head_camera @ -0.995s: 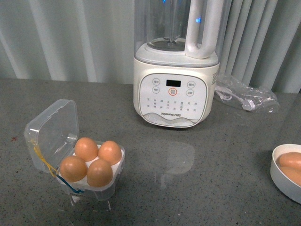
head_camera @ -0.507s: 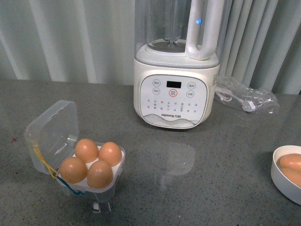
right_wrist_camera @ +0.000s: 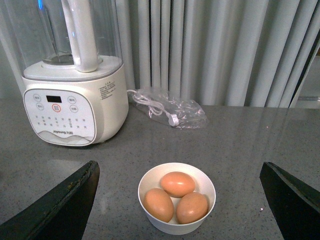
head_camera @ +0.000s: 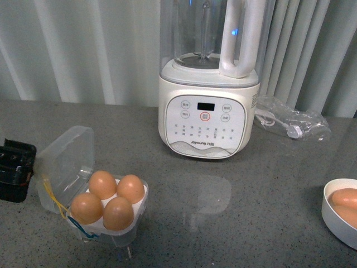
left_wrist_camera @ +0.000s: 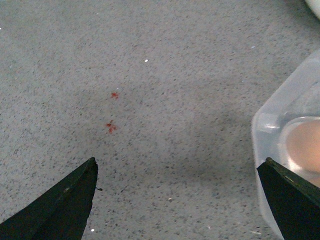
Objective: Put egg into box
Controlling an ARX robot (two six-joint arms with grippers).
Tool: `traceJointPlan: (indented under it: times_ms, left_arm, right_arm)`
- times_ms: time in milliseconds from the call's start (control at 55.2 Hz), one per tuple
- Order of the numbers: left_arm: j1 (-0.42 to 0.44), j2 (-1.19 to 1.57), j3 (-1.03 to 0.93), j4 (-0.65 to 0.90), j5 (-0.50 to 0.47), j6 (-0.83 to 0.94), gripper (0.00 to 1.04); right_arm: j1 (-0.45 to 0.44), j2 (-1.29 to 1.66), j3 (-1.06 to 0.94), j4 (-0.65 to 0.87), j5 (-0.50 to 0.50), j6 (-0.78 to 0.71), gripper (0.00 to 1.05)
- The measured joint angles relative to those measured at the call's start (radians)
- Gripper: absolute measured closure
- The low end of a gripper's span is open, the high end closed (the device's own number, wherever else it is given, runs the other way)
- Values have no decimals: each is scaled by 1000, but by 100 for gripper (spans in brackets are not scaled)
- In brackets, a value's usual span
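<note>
Since a second ago the left gripper (head_camera: 14, 170) has come into the front view at the left edge, a black block just beside the raised lid of the box (head_camera: 97, 192), and the whole scene sits slightly lower in the picture than before. In the left wrist view that gripper (left_wrist_camera: 180, 200) has its jaws wide apart and empty, with bare speckled grey tabletop (left_wrist_camera: 165, 75) between them, two small red marks (left_wrist_camera: 112, 111) on that surface, and a corner of the clear box (left_wrist_camera: 280, 145) with a tan egg blurred through the plastic by one jaw tip. The right gripper (right_wrist_camera: 180, 200) also has its jaws spread wide and holds nothing; between them lies a round white bowl (right_wrist_camera: 176, 197) with three brown eggs. In the front view the box stands on the tabletop with its clear lid tilted back to the left, yellow and blue strings hanging at its front left corner, and all four holes of the white tray filled; the egg (head_camera: 118, 213) at the front right is one of the four. Behind stands a cream blender (head_camera: 207, 89) with a clear jug, and to its right lies a crumpled plastic bag (head_camera: 290, 118) with a white cord inside.
</note>
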Motion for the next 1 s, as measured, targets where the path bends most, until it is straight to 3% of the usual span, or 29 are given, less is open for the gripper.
traceJointPlan:
  times_ms: [253,579,796,851,923,995]
  left_arm:
    - [-113,-57,-10,-4,-8,-30,7]
    - [-68,-372,-161,-117,-5,-74,7]
    - [-51,-497,-230,-87,-87,-77,7]
    - [-45,-473,-264,24,-60,-103,13]
    - [-38,-462,-357,272,-29,-159,28]
    - [-27,-495,-388,326,-18,-177,38]
  right_arm:
    - [0,0,0,0,0,0,7]
    - [0,0,0,0,0,0,7]
    - [0,0,0,0,0,0,7]
    - [0,0,0,0,0,0,7]
    - [0,0,0,0,0,0,7]
    - [0,0,0,0,0,0,7]
